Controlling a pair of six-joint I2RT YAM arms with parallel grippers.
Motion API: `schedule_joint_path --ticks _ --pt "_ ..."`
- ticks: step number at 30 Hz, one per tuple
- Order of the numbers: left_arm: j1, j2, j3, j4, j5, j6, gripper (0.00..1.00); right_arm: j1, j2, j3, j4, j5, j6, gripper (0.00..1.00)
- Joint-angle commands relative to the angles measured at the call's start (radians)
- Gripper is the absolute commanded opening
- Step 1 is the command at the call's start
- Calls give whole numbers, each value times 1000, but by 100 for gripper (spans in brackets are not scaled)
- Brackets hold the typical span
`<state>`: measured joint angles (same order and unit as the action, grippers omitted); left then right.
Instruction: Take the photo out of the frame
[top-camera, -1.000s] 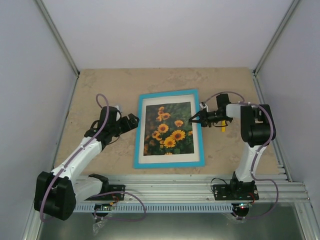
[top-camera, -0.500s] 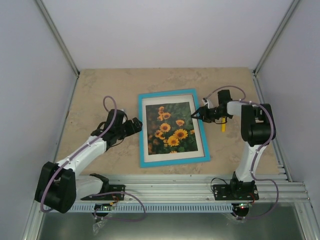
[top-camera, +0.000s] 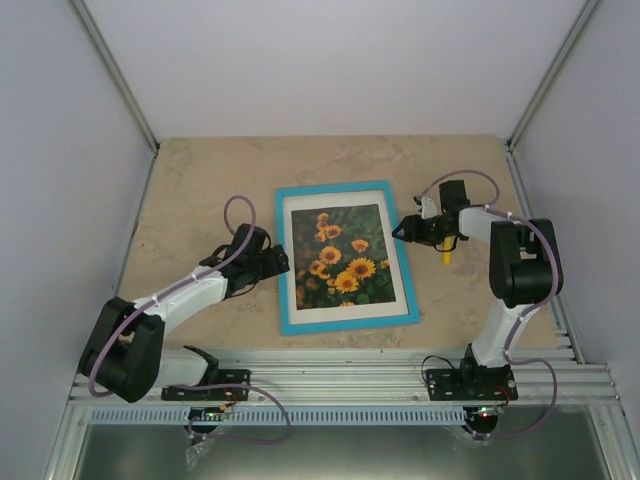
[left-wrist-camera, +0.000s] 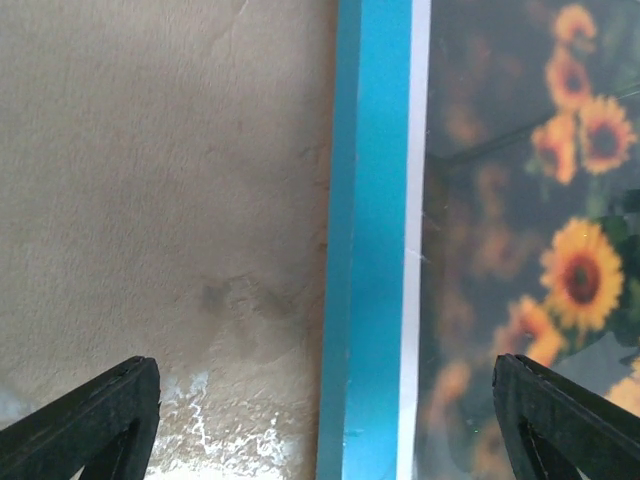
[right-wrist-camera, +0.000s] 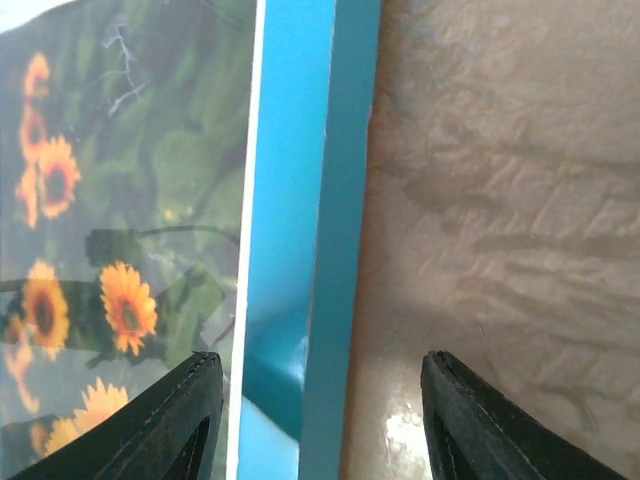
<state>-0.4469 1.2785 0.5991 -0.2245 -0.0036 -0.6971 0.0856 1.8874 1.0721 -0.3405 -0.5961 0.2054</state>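
The turquoise frame (top-camera: 283, 262) lies face up on the table centre, the sunflower photo (top-camera: 340, 255) showing inside it behind glass. My left gripper (top-camera: 279, 262) is open and straddles the frame's left rail; in the left wrist view the rail (left-wrist-camera: 370, 240) runs between the fingertips (left-wrist-camera: 100, 415), with the photo (left-wrist-camera: 540, 250) to its right. My right gripper (top-camera: 400, 232) is open and straddles the right rail (right-wrist-camera: 320, 230), one fingertip (right-wrist-camera: 175, 415) over the photo (right-wrist-camera: 130, 200), the other over bare table.
The stone-patterned tabletop (top-camera: 200, 180) surrounds the frame. Grey walls stand on the left, back and right. A metal rail (top-camera: 340, 380) with both arm bases runs along the near edge. A small yellow part (top-camera: 447, 256) lies on the table under the right arm.
The left gripper has moved right to the frame's left rail. The right gripper drew in at the right rail. The frame's near end shifted right and turned slightly.
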Motion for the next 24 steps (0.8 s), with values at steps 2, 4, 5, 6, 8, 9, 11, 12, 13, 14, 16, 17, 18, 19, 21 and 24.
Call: schedule_joint_path --ticks 2,4,5,6,8,9,11,12,13,14,16,17,18,19,21,24 --pt "-42 46 36 6 -83 -8 92 42 -55 -67 -32 158 23 56" --pt "-57 68 51 -6 -105 -6 91 76 -88 -82 -34 210 27 56" --pt "-66 77 57 -12 -120 -5 90 90 -104 -90 -35 233 29 56" --pt "-75 87 64 -17 -133 -5 89 105 -118 -98 -37 258 32 56" --pt "-92 102 73 -26 -156 -4 88 128 -145 -109 -41 306 39 56" --pt "-100 110 79 -29 -162 -3 88 139 -154 -113 -45 333 41 56" --pt "-112 129 92 -36 -175 -2 86 163 -162 -121 -49 376 40 56" --pt "-118 138 98 -38 -178 -3 85 176 -162 -122 -52 396 38 56" --pt "-122 149 102 -39 -181 -4 84 186 -159 -124 -55 412 39 55" --pt "-127 158 107 -42 -184 -3 83 196 -157 -125 -58 428 40 55" --pt "-139 177 118 -51 -198 -4 81 214 -158 -130 -57 459 46 54" --pt "-147 186 124 -56 -204 -4 80 223 -162 -134 -57 471 49 53" --pt "-152 195 129 -61 -209 -4 78 229 -165 -136 -57 485 52 52" --pt "-158 202 135 -64 -214 -4 77 235 -167 -139 -57 497 54 52" --pt "-167 220 142 -67 -220 -6 75 243 -173 -144 -56 514 57 50" --pt "-181 248 154 -73 -229 -12 70 248 -180 -151 -56 528 59 44"
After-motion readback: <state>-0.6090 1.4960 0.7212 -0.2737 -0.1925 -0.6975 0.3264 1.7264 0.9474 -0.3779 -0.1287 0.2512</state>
